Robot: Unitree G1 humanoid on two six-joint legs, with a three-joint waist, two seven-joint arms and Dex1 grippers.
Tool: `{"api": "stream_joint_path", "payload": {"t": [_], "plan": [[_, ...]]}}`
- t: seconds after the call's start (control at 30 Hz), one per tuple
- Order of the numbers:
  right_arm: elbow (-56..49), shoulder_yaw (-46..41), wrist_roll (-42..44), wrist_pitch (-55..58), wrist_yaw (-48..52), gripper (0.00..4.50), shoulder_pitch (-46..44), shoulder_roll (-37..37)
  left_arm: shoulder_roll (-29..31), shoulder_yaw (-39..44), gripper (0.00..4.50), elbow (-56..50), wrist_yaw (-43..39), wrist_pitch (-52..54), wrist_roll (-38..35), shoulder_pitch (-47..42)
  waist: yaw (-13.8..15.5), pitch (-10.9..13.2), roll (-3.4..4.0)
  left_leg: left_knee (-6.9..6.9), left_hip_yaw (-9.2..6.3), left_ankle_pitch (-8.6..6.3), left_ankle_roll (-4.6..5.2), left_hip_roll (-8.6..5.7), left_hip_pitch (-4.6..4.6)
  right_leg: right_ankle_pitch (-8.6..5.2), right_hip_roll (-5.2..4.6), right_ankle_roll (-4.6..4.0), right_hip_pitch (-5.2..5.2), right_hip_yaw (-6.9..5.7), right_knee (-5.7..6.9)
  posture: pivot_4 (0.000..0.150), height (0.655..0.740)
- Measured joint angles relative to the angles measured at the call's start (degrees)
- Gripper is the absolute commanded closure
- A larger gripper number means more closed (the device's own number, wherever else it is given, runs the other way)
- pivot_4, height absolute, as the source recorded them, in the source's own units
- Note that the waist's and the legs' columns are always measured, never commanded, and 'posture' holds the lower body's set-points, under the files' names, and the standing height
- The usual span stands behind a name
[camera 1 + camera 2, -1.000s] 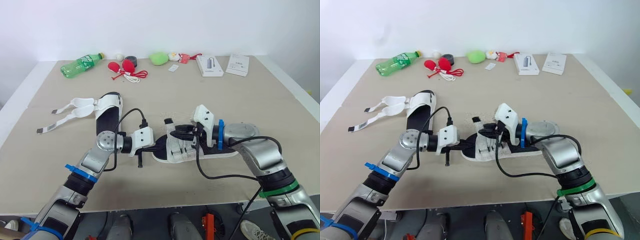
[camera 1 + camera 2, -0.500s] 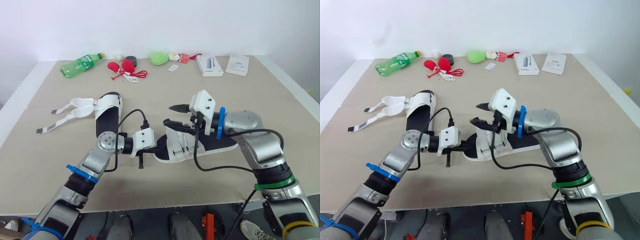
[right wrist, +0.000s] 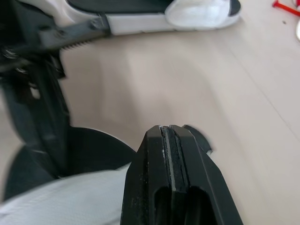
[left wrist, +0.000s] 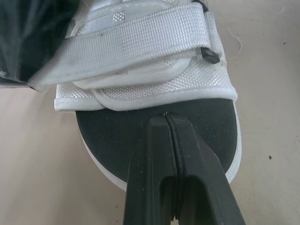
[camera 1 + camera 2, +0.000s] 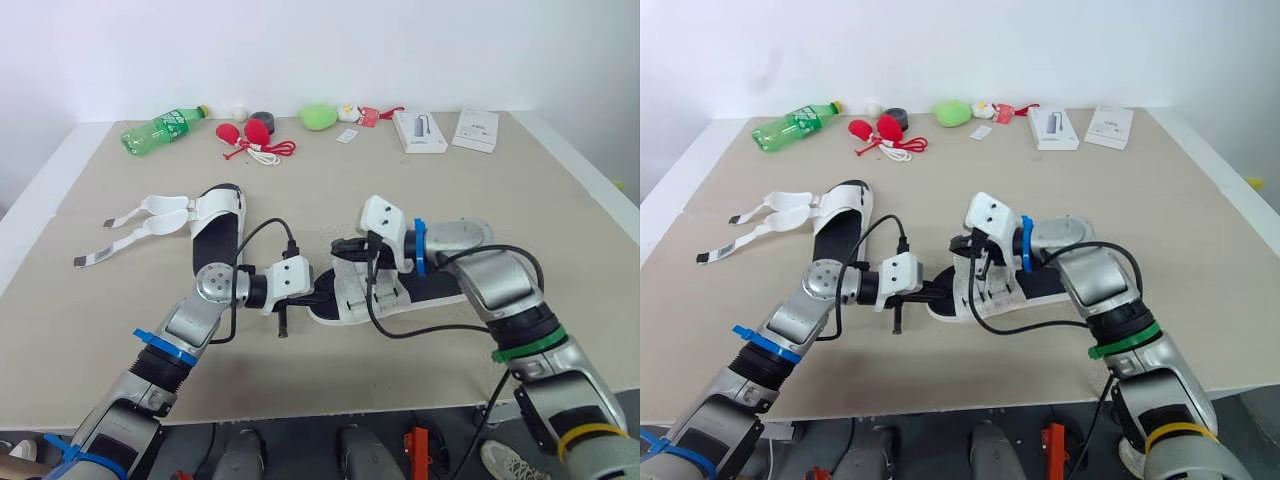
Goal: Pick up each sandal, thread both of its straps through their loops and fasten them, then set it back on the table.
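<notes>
Pinning looks like the reason for the left gripper's (image 4: 166,121) pose: its two black fingers are pressed together with no gap, and their tip rests on the dark footbed at the toe of the near sandal (image 5: 355,300). We read this as a way to hold the shoe flat on the table (image 5: 520,180) so it cannot slide while the other arm works. Nothing is caught between those fingers as far as we can see; they lie on the toe rather than around it. The right gripper (image 5: 345,247) comes in from the heel side and hangs over the white upper, its fingers likewise closed tight, with white strap fabric and dark footbed just below them in the right wrist view. We cannot tell whether it touches the strap (image 4: 140,37) or sits just above it. That strap lies across the front of the shoe and seems to be laid down already, so we judge this sandal to be near the end of its fastening, with a press or a check as the likely step in hand. The sandal lies between the two grippers, toe toward the left one. A second sandal (image 5: 215,228) lies well apart on our left, its loose straps (image 5: 130,225) spread open on the table and not yet threaded.
</notes>
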Motion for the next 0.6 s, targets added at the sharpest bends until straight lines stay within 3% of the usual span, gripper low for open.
{"api": "stream_joint_path", "payload": {"t": [0.2, 0.6], "plan": [[1.77, 1.4, -2.24, 3.95, 2.38, 4.43, -1.88, -0.01, 0.01, 0.01, 4.5, -0.07, -0.04, 0.11, -0.44, 0.07, 0.0, 0.0, 0.0, -0.01, 0.0, 0.0, 0.0, 0.0, -0.01, -0.01, 0.0, 0.0, -0.01, 0.0, 0.0, 0.15, 0.74], [11.12, 2.25, -6.17, -2.85, 4.41, 4.43, -6.29, -2.07, -1.08, -0.01, 4.5, 0.44, 0.02, -0.16, -0.48, 0.01, 0.12, 0.0, 0.01, 0.0, 0.0, 0.0, 0.0, -0.04, -0.03, -0.01, -0.04, 0.02, 0.0, 0.0, 0.0, 0.15, 0.74]]}}
